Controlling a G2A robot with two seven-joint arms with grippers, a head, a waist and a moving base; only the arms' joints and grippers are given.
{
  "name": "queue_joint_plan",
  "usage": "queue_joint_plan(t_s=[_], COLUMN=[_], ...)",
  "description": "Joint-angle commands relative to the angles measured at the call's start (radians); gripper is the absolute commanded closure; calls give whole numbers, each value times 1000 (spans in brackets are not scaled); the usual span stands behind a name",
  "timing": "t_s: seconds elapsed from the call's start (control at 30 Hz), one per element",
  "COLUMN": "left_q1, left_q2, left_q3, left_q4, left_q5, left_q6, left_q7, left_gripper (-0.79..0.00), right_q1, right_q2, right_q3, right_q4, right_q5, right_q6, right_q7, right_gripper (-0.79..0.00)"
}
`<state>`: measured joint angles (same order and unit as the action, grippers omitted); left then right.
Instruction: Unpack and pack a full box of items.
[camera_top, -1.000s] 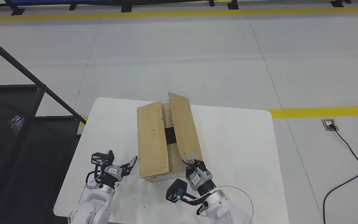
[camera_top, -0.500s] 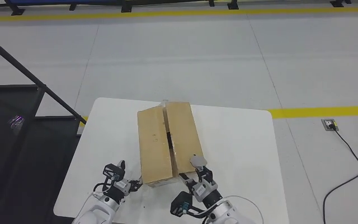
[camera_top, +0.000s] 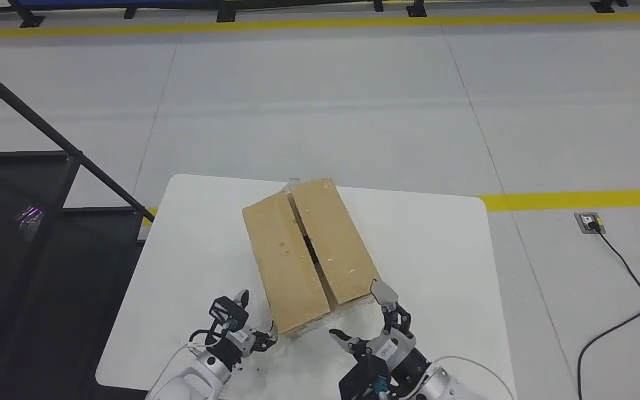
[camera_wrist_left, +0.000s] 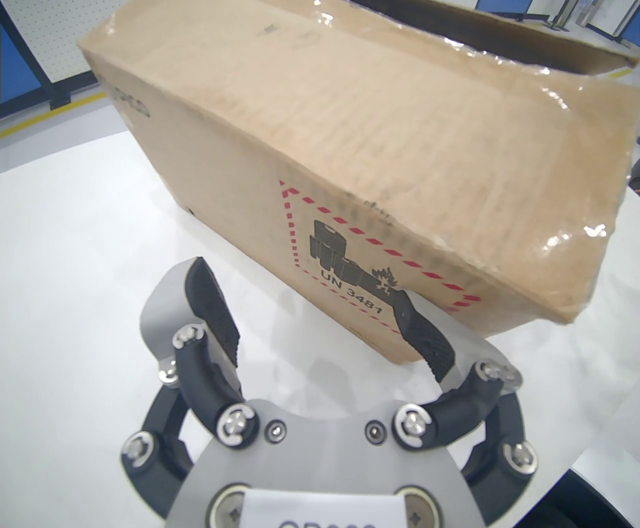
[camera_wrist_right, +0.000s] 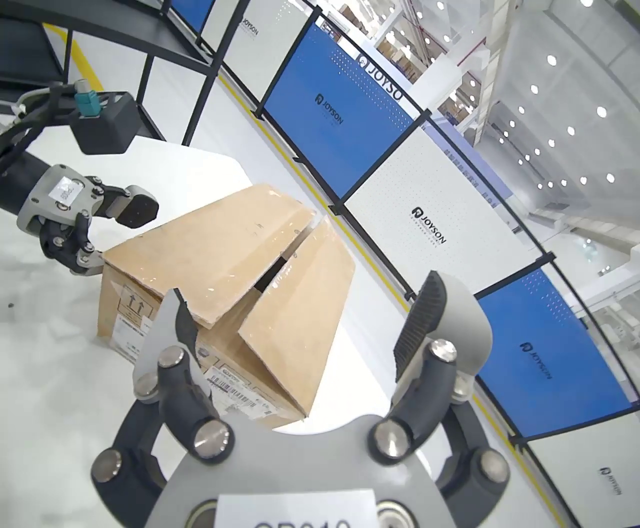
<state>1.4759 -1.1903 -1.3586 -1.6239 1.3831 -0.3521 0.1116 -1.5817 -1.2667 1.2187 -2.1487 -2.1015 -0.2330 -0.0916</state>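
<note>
Both arms have drawn back toward me over the last second, and the box's two top flaps, which stood lifted a second ago, now lie down almost flat. The box has also swung a little, so its long axis now runs from roughly 11 to 5 o'clock on the bench (camera_top: 200, 230).

On the left, the left end effector (camera_top: 255, 322) sits just off the near left corner of the box (camera_top: 310, 250), at about 7 o'clock from its centre. Its fingers are spread wide and hold nothing. From its wrist camera, one fingertip overlaps the printed side of the box (camera_wrist_left: 375, 150) low down, and I cannot tell whether it touches.

In the middle, the box rests on the bench with its flaps meeting along a dark seam. From the right wrist camera the flaps are not fully level and a narrow gap stays open between them.

On the right, the right end effector (camera_top: 362, 320) hangs just off the near right corner, at about 5 o'clock, its fingers also apart and empty.

I judge the flaps are folded shut, which looks like the close of the packing.
</note>
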Motion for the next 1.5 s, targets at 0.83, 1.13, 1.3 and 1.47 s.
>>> queue_joint_plan(t_s=[0.83,1.13,1.3,1.47], left_q1=[-68,-60,-4,28], left_q2=[-14,-9,7,19], left_q3=[143,114,-10,-133], left_q4=[27,18,-13,-14], left_q5=[41,22,-62,-163], left_q6=[-56,-55,-61,-56], left_q7=[-27,2,32,48], left_gripper=[-785,-785,-785,-785], right_q1=[67,28,30,30], right_q2=[-13,-16,-18,-18], right_q3=[76,88,117,117], right_q4=[74,86,41,41], right_q5=[637,869,1160,1160], right_q6=[-157,-123,-51,-51], right_q7=[187,317,531,531], right_gripper=[-785,-785,-785,-785])
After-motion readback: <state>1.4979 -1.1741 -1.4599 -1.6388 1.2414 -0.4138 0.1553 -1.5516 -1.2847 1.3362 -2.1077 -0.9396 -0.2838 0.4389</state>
